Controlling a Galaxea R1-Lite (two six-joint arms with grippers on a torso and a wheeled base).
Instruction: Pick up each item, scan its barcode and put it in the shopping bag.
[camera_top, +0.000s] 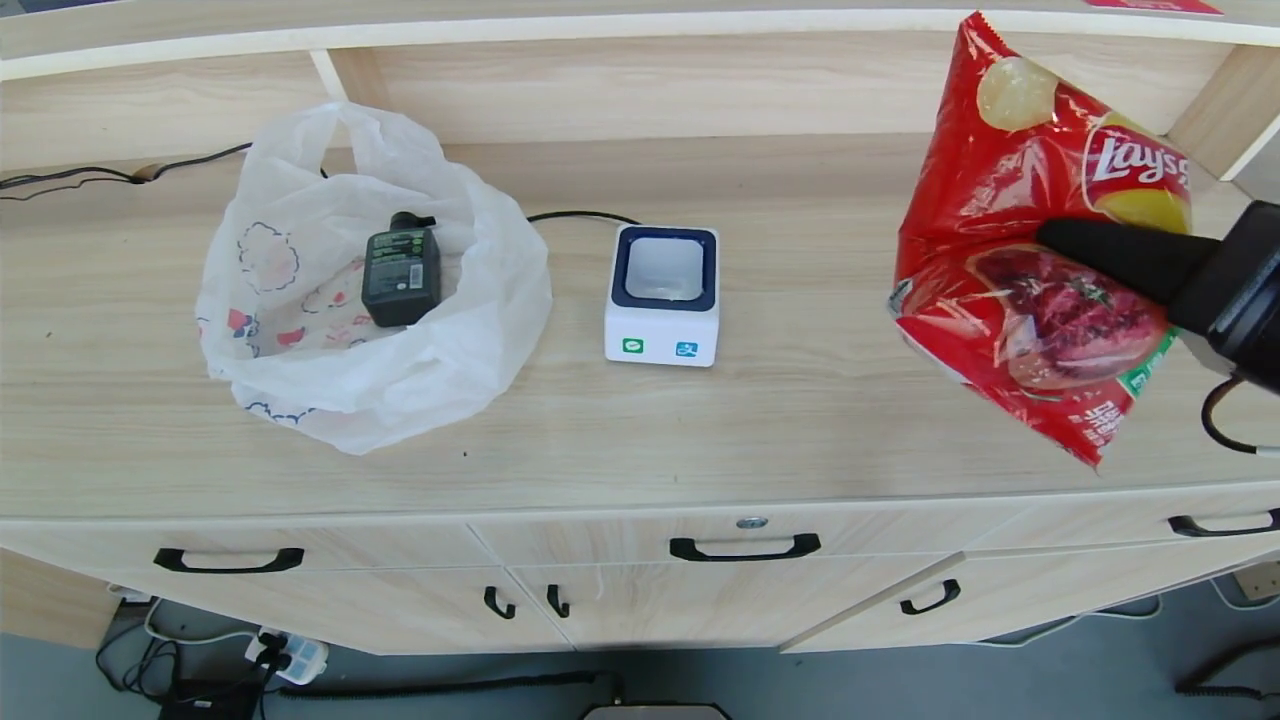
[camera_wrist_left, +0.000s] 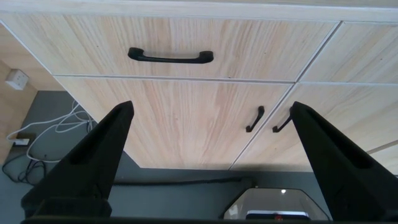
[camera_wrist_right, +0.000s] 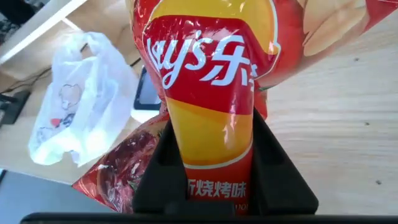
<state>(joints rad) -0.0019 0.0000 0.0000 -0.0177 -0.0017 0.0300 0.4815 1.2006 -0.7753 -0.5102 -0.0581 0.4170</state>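
A red chip bag (camera_top: 1020, 250) hangs above the right end of the counter, pinched by my right gripper (camera_top: 1075, 243), which is shut on it. The right wrist view has the chip bag (camera_wrist_right: 214, 118) squeezed between the two black fingers (camera_wrist_right: 277, 162). A white barcode scanner (camera_top: 663, 294) with a blue-rimmed window stands at the counter's middle. On the left lies the white shopping bag (camera_top: 300, 380), mouth open, with a dark bottle (camera_top: 402, 274) inside. My left gripper (camera_wrist_left: 211, 162) hangs open below the counter, facing the drawer fronts.
A black cable (camera_top: 580, 215) runs from the scanner along the back of the wooden counter (camera_top: 800, 420). A raised shelf (camera_top: 640, 80) lines the rear. Drawers with black handles (camera_top: 745, 548) sit under the front edge.
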